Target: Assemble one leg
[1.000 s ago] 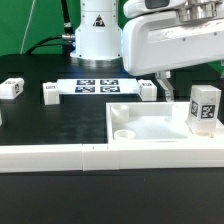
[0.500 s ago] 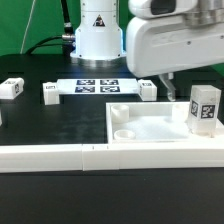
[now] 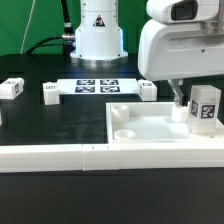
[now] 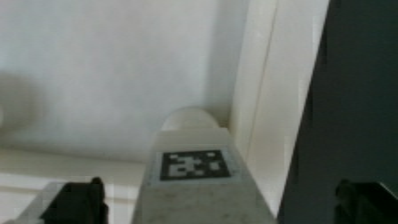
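Note:
A leg, a small white oblong block with a square tag, stands upright on the large white tray-like piece near its edge at the exterior view's right. My gripper is open and hangs over this leg. In the wrist view the leg lies between my two dark fingertips, with a gap on each side. In the exterior view one finger shows just beside the leg; the other is hidden. Three more legs lie on the black table: one, a second and a third.
The marker board lies at the back centre in front of the robot base. A long white rail runs along the table's front. The tray has a round hole at its corner.
My arm has moved toward the exterior view's right, bringing the gripper over the upright leg on the tray. The leg and other parts have not moved.

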`<state>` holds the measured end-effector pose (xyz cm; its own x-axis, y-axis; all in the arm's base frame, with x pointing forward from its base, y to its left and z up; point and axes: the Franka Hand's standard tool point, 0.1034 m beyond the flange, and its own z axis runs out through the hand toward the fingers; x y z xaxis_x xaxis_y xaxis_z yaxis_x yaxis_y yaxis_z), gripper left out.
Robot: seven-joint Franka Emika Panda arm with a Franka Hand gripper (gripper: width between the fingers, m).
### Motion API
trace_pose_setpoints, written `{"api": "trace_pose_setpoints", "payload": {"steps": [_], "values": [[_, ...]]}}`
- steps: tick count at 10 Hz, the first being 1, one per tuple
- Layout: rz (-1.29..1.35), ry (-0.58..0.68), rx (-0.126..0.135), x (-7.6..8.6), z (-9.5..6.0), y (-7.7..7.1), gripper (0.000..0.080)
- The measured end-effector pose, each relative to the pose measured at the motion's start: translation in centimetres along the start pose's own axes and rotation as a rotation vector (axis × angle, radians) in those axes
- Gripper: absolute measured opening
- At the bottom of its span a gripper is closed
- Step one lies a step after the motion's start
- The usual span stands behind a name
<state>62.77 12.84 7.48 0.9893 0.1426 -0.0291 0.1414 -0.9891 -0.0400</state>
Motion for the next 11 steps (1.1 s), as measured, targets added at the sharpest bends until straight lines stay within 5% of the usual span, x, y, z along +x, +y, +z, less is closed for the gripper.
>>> {"api": "trace_pose_setpoints", "payload": {"steps": [2,5,11], "values": [[-0.008,-0.002,0.0,-0.04,0.12,-0.06,0.0649],[-0.005,-0.002,-0.003,-0.05,0.14,0.25,0.0295],[0.113,0.02,0.002,-0.03,0.35,0.48,0.0294]]}}
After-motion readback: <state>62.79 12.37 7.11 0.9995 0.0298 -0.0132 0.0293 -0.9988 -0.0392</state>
